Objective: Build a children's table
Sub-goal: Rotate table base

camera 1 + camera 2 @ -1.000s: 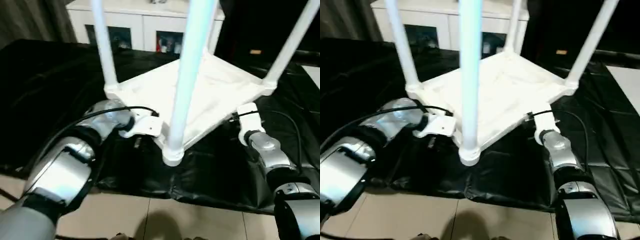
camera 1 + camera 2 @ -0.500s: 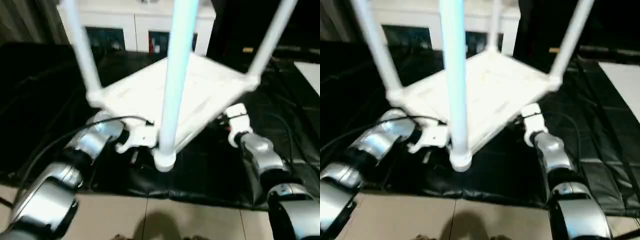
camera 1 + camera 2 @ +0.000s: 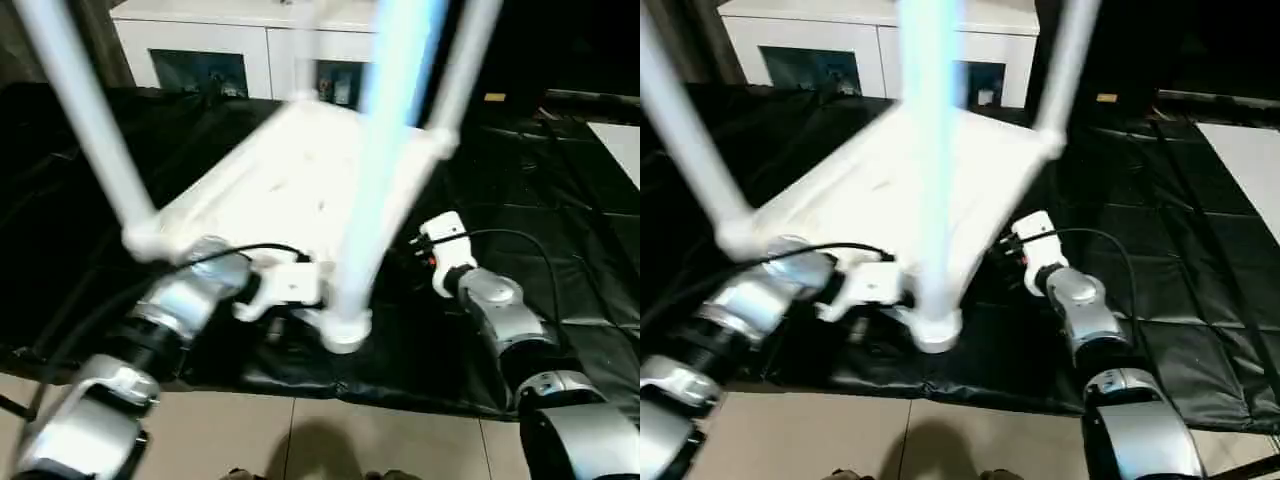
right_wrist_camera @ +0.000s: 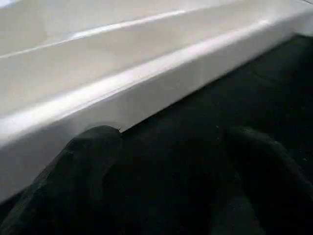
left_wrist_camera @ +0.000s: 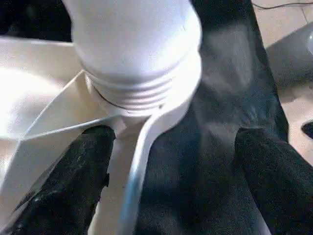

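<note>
tbl point(image 3: 290, 180) upside-down on black work table point(image 3: 560, 240), legs up | L gripper point(image 5: 168, 171) released, jaws astride near corner socket point(image 5: 142, 93), rim inside | R gripper point(image 4: 171, 161) released, beside tbl's right edge | L nearer

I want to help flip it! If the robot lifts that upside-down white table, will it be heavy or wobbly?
Probably light: the children's table looks like thin white plastic with hollow tube legs. It may feel tippy, since the long legs stick high up above the top. The smooth edge could be slippery where the left gripper sits at the near corner.
</note>
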Robot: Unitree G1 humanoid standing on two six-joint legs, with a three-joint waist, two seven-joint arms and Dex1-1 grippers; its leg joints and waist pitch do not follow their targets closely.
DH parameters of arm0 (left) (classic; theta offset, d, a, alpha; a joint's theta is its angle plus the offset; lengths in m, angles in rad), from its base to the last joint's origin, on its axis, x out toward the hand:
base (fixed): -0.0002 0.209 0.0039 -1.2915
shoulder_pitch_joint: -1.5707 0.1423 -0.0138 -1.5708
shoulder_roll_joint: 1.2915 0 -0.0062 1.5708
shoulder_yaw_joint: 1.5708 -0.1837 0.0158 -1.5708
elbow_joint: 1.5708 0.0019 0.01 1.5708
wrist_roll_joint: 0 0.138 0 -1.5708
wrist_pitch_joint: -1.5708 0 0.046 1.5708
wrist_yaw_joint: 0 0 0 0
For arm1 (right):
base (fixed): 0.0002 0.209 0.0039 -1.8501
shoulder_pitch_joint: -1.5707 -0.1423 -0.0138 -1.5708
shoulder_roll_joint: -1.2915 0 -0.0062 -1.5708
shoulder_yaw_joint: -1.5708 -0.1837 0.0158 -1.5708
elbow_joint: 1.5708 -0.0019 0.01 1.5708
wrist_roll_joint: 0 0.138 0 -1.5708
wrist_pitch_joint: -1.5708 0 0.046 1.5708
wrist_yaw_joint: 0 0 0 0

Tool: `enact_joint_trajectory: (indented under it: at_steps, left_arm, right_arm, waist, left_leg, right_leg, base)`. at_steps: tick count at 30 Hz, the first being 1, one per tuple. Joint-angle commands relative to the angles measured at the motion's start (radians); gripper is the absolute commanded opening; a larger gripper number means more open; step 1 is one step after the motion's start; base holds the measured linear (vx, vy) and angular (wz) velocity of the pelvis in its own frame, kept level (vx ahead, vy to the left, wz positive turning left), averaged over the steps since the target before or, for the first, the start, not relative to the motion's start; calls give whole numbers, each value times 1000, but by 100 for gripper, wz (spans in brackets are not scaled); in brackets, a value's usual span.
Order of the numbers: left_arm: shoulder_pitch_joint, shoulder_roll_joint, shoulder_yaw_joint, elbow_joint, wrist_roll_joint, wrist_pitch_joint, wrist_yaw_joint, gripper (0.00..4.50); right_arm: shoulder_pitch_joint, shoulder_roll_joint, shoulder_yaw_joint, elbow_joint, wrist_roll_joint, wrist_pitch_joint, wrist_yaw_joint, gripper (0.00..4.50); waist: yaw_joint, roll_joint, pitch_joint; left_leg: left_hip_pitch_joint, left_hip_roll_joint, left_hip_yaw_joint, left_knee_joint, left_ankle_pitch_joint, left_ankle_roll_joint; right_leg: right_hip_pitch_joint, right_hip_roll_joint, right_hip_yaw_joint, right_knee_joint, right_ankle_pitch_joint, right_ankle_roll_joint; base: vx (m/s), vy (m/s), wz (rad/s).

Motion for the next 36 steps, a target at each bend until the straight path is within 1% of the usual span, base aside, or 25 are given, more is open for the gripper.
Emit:
enact_joint_trajectory:
  at_steps: [1, 4, 6, 8, 10, 11, 14, 17, 18, 19, 20, 21, 23, 24, 26, 27, 28, 29, 30, 31, 32, 33, 34, 35, 36]
  left_arm:
    - [-22, -69, -38, -13, 4, -12, 37, 436]
    - [-35, -110, -37, 19, 17, -25, 94, 436]
    - [-64, -152, -24, 96, 47, -78, 210, 436]
    - [-81, -158, -17, 133, 66, -97, 264, 436]
    - [-94, -157, 0, 157, 70, -113, 312, 436]
    - [-104, -142, 26, 161, 57, -124, 333, 436]
    - [-91, -120, 50, 131, 23, -105, 291, 436]
    - [-41, -76, 76, 59, -28, -81, 198, 436]
    - [-31, -67, 78, 50, -30, -75, 190, 436]
    - [-26, -60, 78, 45, -26, -74, 193, 436]
    - [-15, -48, 79, 38, -21, -80, 208, 436]
    - [-5, -42, 96, 21, -24, -49, 239, 436]
    - [0, -41, 108, 9, -28, -20, 264, 436]
    - [9, -53, 144, -22, -49, 55, 303, 436]
    - [36, -82, 207, -101, -109, 169, 355, 436]
    - [62, -89, 220, -160, -140, 239, 345, 436]
    - [89, -90, 220, -214, -158, 285, 331, 436]
    - [100, -91, 219, -232, -160, 293, 329, 436]
    - [141, -104, 215, -293, -170, 323, 342, 436]
    - [165, -118, 206, -318, -180, 325, 352, 436]
    - [165, -118, 206, -318, -180, 325, 352, 436]
    - [184, -125, 193, -331, -174, 313, 357, 436]
    - [193, -123, 180, -338, -167, 300, 355, 436]
    - [210, -116, 156, -348, -158, 280, 340, 436]
    - [224, -111, 142, -364, -150, 297, 334, 436]
  right_arm:
    - [-2, 81, 78, -56, -5, -30, 84, 410]
    - [1, 90, 88, -61, -6, -30, 97, 410]
    - [-5, 85, 89, -55, -26, -48, 56, 410]
    - [-14, 76, 78, -43, -34, -59, 13, 410]
    - [-24, 67, 52, -41, -20, -66, -12, 410]
    - [-35, 43, 9, -57, 4, -72, -39, 410]
    - [-32, 13, -21, -86, 25, -61, -29, 410]
    - [-4, -44, -45, -151, 44, -30, 8, 410]
    - [7, -55, -45, -168, 46, -21, 21, 410]
    - [17, -63, -42, -181, 45, -19, 30, 410]
    - [37, -80, -38, -208, 41, -16, 46, 410]
    - [62, -101, -36, -241, 37, -7, 58, 410]
    - [79, -114, -36, -263, 37, 1, 65, 410]
    - [100, -132, -40, -291, 40, 21, 77, 410]
    - [139, -168, -38, -345, 42, 58, 107, 410]
    - [156, -191, -32, -365, 39, 72, 134, 410]
    - [173, -214, -23, -384, 36, 90, 160, 410]
    - [179, -224, -18, -390, 34, 94, 173, 410]
    - [206, -270, -1, -421, 31, 105, 232, 410]
    - [221, -300, 4, -446, 36, 120, 275, 410]
    - [221, -300, 4, -446, 36, 120, 275, 410]
    - [232, -329, 13, -467, 35, 123, 316, 410]
    - [239, -345, 16, -485, 39, 127, 342, 410]
    - [251, -371, 18, -514, 55, 135, 392, 410]
    - [264, -391, 15, -548, 78, 151, 435, 410]
  waist:
    - [6, -3, -67]
    - [8, -3, -68]
    - [10, -4, -69]
    - [12, -4, -70]
    - [14, -6, -68]
    - [14, -5, -68]
    - [21, -5, -71]
    - [27, -9, -72]
    - [29, -5, -72]
    - [31, -4, -72]
    - [30, -13, -70]
    - [35, -9, -71]
    - [36, -8, -71]
    - [39, -13, -73]
    - [42, -13, -73]
    - [45, -17, -69]
    - [49, -20, -70]
    - [51, -19, -68]
    - [47, -29, -65]
    - [50, -29, -59]
    - [49, -30, -59]
    - [48, -28, -59]
    - [48, -31, -58]
    - [48, -31, -59]
    - [50, -33, -59]
  left_leg:
    - [13, 37, -20, -80, -286, 35]
    - [17, 36, -18, -78, -275, 42]
    - [16, 34, -17, -74, -259, 57]
    - [18, 34, -17, -74, -258, 57]
    - [19, 34, -19, -76, -278, 54]
    - [21, 34, -18, -74, -290, 56]
    - [22, 35, -16, -72, -272, 60]
    - [11, 36, -17, -71, -211, 80]
    - [16, 38, -16, -71, -205, 87]
    - [17, 37, -16, -69, -199, 89]
    - [16, 36, -13, -69, -200, 91]
    - [16, 36, -14, -69, -195, 93]
    - [17, 36, -13, -67, -189, 94]
    - [17, 36, -13, -66, -182, 95]
    - [19, 39, -12, -65, -172, 92]
    - [15, 38, -12, -65, -172, 101]
    - [13, 40, -13, -65, -177, 102]
    - [13, 39, -13, -65, -182, 106]
    - [13, 38, -12, -66, -210, 104]
    - [13, 38, -13, -67, -233, 101]
    - [11, 37, -14, -67, -241, 100]
    - [13, 35, -13, -67, -253, 96]
    - [13, 36, -15, -69, -269, 90]
    - [13, 37, -17, -69, -272, 87]
    - [12, 40, -19, -70, -277, 89]
  right_leg:
    - [49, -51, 32, -72, -213, -267]
    - [47, -50, 32, -73, -191, -272]
    - [49, -47, 31, -72, -155, -280]
    - [48, -48, 31, -73, -155, -278]
    - [50, -53, 31, -76, -193, -269]
    - [47, -52, 32, -80, -216, -264]
    - [46, -51, 31, -77, -209, -265]
    - [54, -49, 29, -64, -130, -270]
    - [50, -49, 28, -64, -121, -276]
    - [50, -47, 28, -62, -112, -279]
    - [48, -45, 28, -64, -116, -277]
    - [50, -46, 29, -62, -116, -269]
    - [49, -46, 29, -62, -105, -270]
    - [49, -46, 29, -60, -102, -270]
    - [52, -47, 29, -57, -82, -281]
    - [51, -46, 29, -61, -88, -287]
    - [56, -50, 28, -60, -108, -287]
    - [52, -50, 28, -64, -130, -282]
    - [51, -47, 26, -70, -182, -267]
    - [48, -49, 28, -78, -240, -246]
    - [50, -49, 28, -80, -263, -235]
    - [44, -47, 29, -85, -303, -218]
    - [43, -47, 28, -89, -335, -197]
    - [43, -49, 28, -89, -346, -188]
    - [43, -48, 30, -89, -351, -171]
  base:
    - [0, 0, 0]
    - [0, 0, 0]
    - [0, 0, 0]
    - [0, 0, 0]
    - [0, 0, 0]
    - [0, 0, 0]
    - [0, 0, 0]
    - [0, 0, 0]
    - [0, 0, 0]
    - [0, 0, 0]
    - [0, 0, 0]
    - [0, 0, 0]
    - [0, 0, 0]
    - [0, 0, 0]
    - [0, 0, 0]
    - [0, 0, 0]
    - [0, 0, 0]
    - [0, 0, 0]
    - [0, 0, 0]
    - [0, 0, 0]
    - [0, 0, 0]
    - [0, 0, 0]
    - [0, 0, 0]
    - [0, 0, 0]
    - [0, 0, 0]
